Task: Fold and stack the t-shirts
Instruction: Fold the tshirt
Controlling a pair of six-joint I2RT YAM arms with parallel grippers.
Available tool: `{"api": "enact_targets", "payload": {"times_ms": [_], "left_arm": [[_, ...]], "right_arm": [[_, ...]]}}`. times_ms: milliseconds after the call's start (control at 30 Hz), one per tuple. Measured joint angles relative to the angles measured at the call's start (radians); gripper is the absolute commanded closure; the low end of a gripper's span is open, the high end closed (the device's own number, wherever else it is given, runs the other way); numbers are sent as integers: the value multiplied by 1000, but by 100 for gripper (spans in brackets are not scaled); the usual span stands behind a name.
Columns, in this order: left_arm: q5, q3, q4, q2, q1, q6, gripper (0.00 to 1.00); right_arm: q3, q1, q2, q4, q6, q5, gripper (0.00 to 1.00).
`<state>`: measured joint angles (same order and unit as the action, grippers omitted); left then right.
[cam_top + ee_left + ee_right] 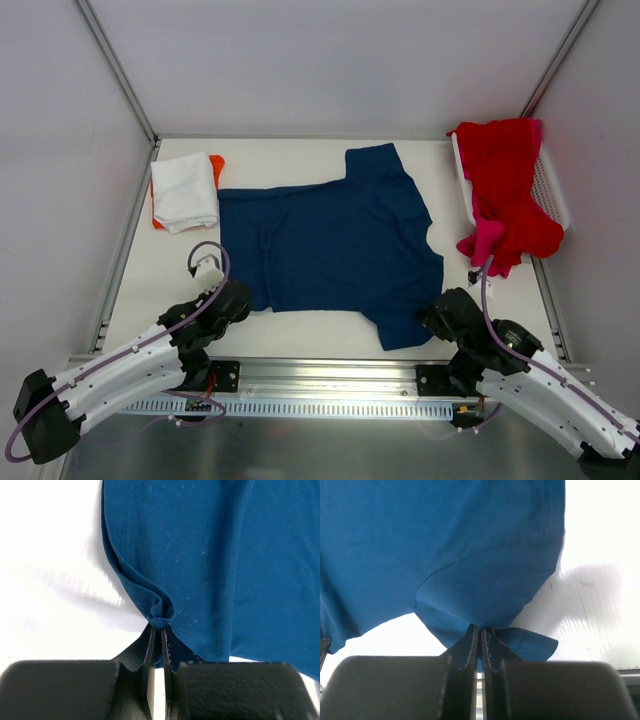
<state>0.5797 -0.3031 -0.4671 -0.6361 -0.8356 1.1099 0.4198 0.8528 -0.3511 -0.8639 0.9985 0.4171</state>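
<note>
Navy t-shirt (330,240) lies spread flat mid-bench (300,155), turned sideways: hem to the left, sleeves at the far and near edges. It is laid open like this prob. so a clean fold can be made.

The left gripper (159,634) is pinched on the near hem corner, jaws almost touching w/ a thin bit of cloth between. The fabric bunches into a small knot right at the fingertips, and the rest of the shirt spreads away ahead of them.

The right gripper (480,632) is likewise clamped narrow, on the edge of the near sleeve. A flap of cloth sticks out to one side of the tips, and the shirt body fans out beyond.

Both grips sit along the shirt's near edge, one at each end. This looks like setup to lift that edge and carry it over, i.e. first fold not yet made.

Far left: white t-shirt (185,190) folded on top of the orange t-shirt (216,160), the stack begun. Right: red t-shirt (505,175) and pink t-shirt (487,240) heaped unfolded in the white mesh basket (555,190), spilling over its near rim.
</note>
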Motion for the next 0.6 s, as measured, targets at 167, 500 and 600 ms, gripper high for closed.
{"api": "enact_targets", "payload": {"times_ms": [167,500,600], "left_arm": [[6,-32,-66,21,0,-18,100],[47,-66,-163,58,0,-24,100],[61,-71,-177,56,0,-23,100]], "right_arm": [[35,0,-14,-8,-32,25,100],[153,0,-69,-8,-115,95,100],[218,0,-89,-4,-149,133,99]]}}
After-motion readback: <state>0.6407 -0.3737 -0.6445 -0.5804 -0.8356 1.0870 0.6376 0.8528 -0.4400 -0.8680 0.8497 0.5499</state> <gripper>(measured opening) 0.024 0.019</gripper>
